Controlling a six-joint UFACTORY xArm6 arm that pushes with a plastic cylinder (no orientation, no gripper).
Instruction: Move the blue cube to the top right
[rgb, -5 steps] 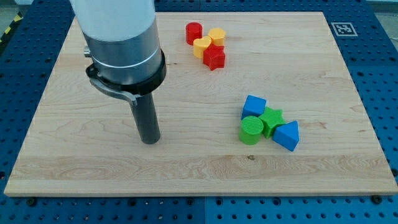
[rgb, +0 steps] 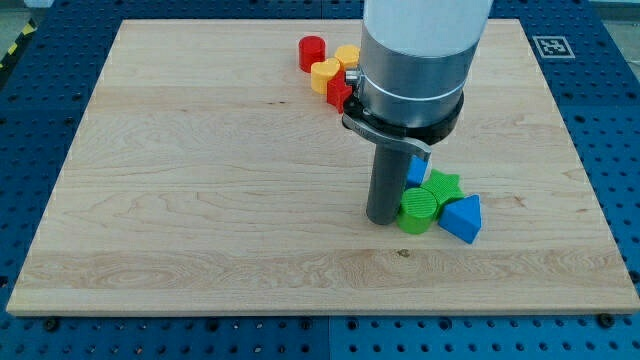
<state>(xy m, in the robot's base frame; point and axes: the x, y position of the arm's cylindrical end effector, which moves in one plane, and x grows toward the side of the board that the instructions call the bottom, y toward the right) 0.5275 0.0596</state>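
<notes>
My tip (rgb: 381, 219) rests on the wooden board (rgb: 200, 200), right of centre and towards the near edge. It is a plain rod with no jaws and holds nothing. It stands just left of the green cylinder (rgb: 417, 212), touching it or nearly so.

The blue cube (rgb: 416, 171) sits right behind the rod, on its far-right side, and is mostly hidden by it; only a small piece shows. Which way the cube faces, and whether it has a long axis, cannot be told.

The green star (rgb: 443, 188) lies just right of the cube, and the blue triangle (rgb: 463, 217) lies at the right end of this tight group.

At the far side sit a red cylinder (rgb: 312, 52), a yellow heart (rgb: 325, 73), a yellow block (rgb: 347, 56) and a red block (rgb: 338, 92), the last partly hidden by the arm.
</notes>
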